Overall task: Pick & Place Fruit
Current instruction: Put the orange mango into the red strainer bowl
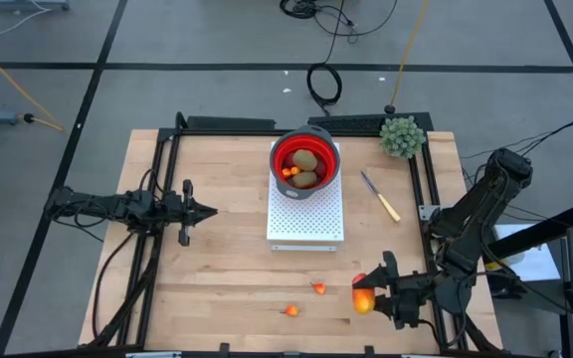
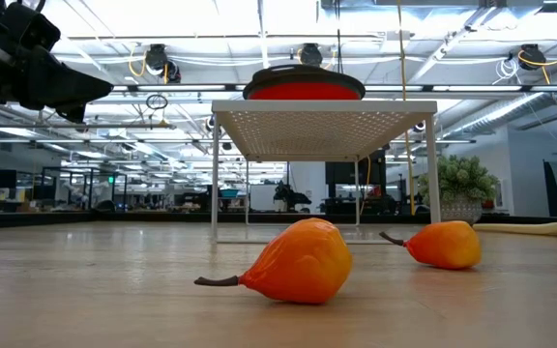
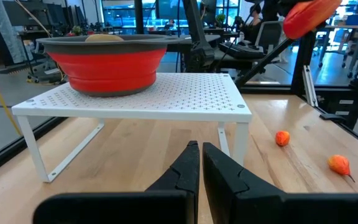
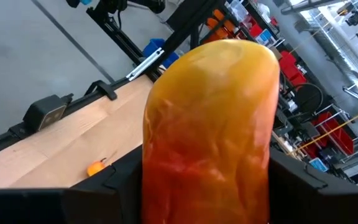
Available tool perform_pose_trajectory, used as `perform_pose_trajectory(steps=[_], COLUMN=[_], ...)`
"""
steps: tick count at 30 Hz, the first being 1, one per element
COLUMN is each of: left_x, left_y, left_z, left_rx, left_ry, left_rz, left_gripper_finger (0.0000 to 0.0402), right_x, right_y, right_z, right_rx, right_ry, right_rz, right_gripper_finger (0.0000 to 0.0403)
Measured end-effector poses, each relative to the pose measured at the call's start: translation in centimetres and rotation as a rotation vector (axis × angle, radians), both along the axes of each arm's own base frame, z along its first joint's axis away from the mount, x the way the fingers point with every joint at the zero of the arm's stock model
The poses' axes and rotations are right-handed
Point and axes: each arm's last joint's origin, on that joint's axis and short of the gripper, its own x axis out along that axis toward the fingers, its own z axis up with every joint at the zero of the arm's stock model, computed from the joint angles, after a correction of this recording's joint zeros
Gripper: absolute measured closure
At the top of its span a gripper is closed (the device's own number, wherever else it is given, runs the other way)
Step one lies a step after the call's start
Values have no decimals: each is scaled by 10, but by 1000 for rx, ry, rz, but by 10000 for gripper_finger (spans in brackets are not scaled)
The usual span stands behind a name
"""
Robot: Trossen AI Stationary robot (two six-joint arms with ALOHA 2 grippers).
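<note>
A red bowl [image 1: 305,159] stands on a white perforated stand [image 1: 306,221] at the far middle of the table, with brown-green ovals and small orange pieces inside. Two small orange fruits [image 1: 319,288] [image 1: 291,310] lie on the wood near the front edge. The larger red-orange oblong fruit [image 1: 364,296] hangs above the table at the near right, with my right gripper [image 1: 371,294] shut on it. My left gripper [image 1: 205,211] waits shut and level at the left, pointing at the stand. My right gripper pinches the red-orange oblong fruit between its two fingers, one dark finger [image 4: 107,186] on each side of the fruit's red lower part [image 4: 163,177]. The fingers come nearly level from the table's right side. The fruit is lifted clear of the table.
A green spiky ball plant [image 1: 402,136] sits at the far right corner. A yellow-handled knife [image 1: 379,195] lies to the right of the stand. Bare wood stretches between the stand and the near edge and on the left half.
</note>
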Motion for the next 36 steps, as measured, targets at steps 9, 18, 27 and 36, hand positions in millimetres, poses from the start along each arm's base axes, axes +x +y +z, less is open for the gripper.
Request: perform_pose_trajectory(steps=[9, 18, 27, 36], left_x=[0, 0, 0, 0], left_y=[0, 0, 0, 0], left_z=[0, 0, 0, 0], left_rx=[-3, -20, -49, -53], left_ry=[0, -1, -1, -2], left_rz=[0, 1, 3, 3], left_gripper_finger=[382, 382, 382, 382], right_x=[1, 3, 1, -5], right_y=[0, 4, 12, 16], right_z=[0, 3, 13, 21], right_rx=[12, 218, 422, 476], right_ry=[-1, 67, 142, 146], right_rz=[-4, 216, 667, 927], right_gripper_finger=[174, 178, 169, 169])
